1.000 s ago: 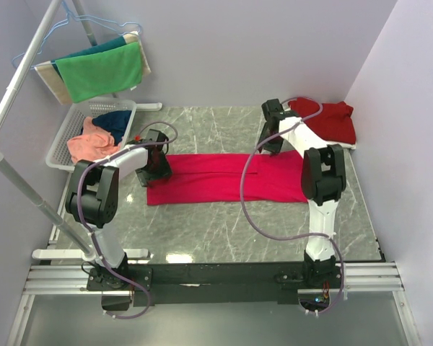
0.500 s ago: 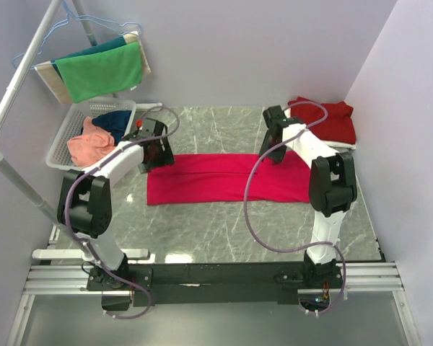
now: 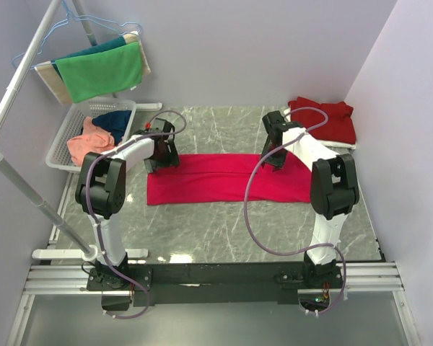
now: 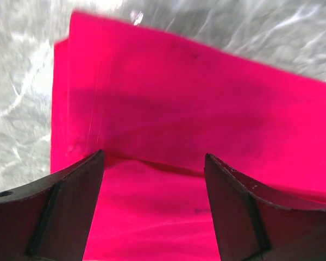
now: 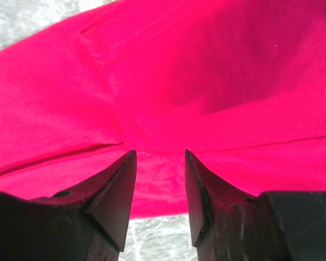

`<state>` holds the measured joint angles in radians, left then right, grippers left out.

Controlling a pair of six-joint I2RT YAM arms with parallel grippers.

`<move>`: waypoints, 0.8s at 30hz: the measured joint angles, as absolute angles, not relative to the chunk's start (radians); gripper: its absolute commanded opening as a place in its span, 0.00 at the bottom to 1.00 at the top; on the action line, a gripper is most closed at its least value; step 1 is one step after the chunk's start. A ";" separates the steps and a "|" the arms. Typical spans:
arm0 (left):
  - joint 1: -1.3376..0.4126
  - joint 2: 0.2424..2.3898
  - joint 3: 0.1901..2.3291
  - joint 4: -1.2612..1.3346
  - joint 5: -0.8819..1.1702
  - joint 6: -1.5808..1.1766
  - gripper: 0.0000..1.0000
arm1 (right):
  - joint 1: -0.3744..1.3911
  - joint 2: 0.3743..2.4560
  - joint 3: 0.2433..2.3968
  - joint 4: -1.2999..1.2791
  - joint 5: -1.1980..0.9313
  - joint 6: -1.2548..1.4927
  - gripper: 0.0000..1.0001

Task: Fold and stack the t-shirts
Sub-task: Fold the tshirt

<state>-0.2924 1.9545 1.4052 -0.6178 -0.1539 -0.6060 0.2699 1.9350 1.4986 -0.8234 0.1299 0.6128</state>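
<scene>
Pinkish-red t-shirt (image 3: 224, 179) lies as a long folded strip across the middle of the surface (image 3: 224, 231). Left hand (image 4: 155, 163) is spread wide over its far-left edge, right hand (image 5: 160, 157) half-spread over the right part, neither pinching cloth. Closing on just the top layer could pull the fold open

The shirt (image 3: 209, 180) is made of soft, matt cloth. The bench (image 3: 202, 231) is finished in glossy, marble-patterned grey.
</scene>
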 measured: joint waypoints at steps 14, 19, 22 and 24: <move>-0.302 1.930 1.318 -0.669 -0.255 -0.726 0.75 | 0.271 1.884 1.499 -0.832 0.130 0.608 0.46; -0.302 1.882 1.251 -0.672 -0.270 -0.763 0.75 | 0.271 1.880 1.499 -0.832 0.125 0.604 0.46; -0.302 1.841 1.198 -0.676 -0.272 -0.784 0.75 | 0.271 1.875 1.496 -0.832 0.122 0.601 0.46; -0.302 1.808 1.157 -0.680 -0.271 -0.799 0.75 | 0.271 1.868 1.489 -0.831 0.122 0.600 0.45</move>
<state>-0.3016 1.8076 1.1572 -0.6796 -0.2710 -0.7986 0.2707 1.8683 1.4891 -0.8307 0.1223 0.6003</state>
